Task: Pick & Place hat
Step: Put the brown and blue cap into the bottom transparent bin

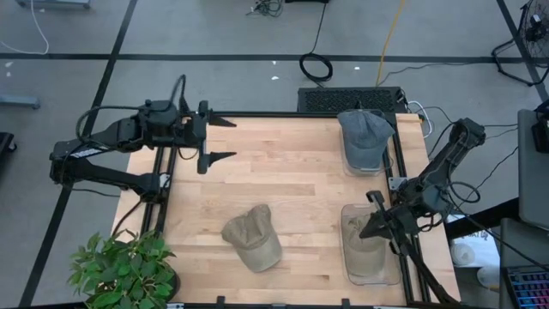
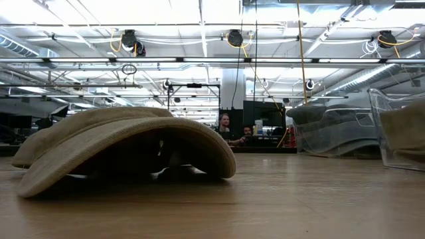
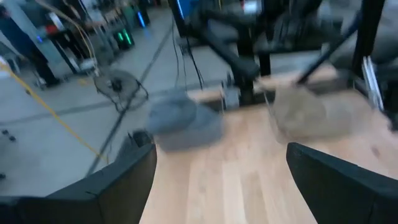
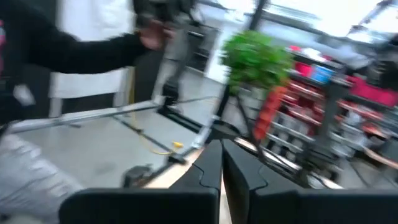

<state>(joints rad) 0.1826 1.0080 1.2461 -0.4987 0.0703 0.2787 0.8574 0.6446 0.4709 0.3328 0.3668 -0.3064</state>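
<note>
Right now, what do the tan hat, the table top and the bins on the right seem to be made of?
Tan hat: soft matte fabric, probably cotton; it sags and creases.
Table top: pale wood, showing plank seams.
Bins: clear plastic, likely; see-through walls.

Wooden table [image 1: 292, 172], light planks w/ a black frame round the edge. On it: a tan cap [image 1: 252, 238] near the front, left of centre, lying brim-down on the bare wood. Right side has 2 clear bins: the back bin [image 1: 390, 159] holds a grey cap [image 1: 364, 133], the front bin [image 1: 390, 273] holds another tan cap [image 1: 360, 245]. A leafy green plant [image 1: 120, 270] sits at the front left corner.
</note>
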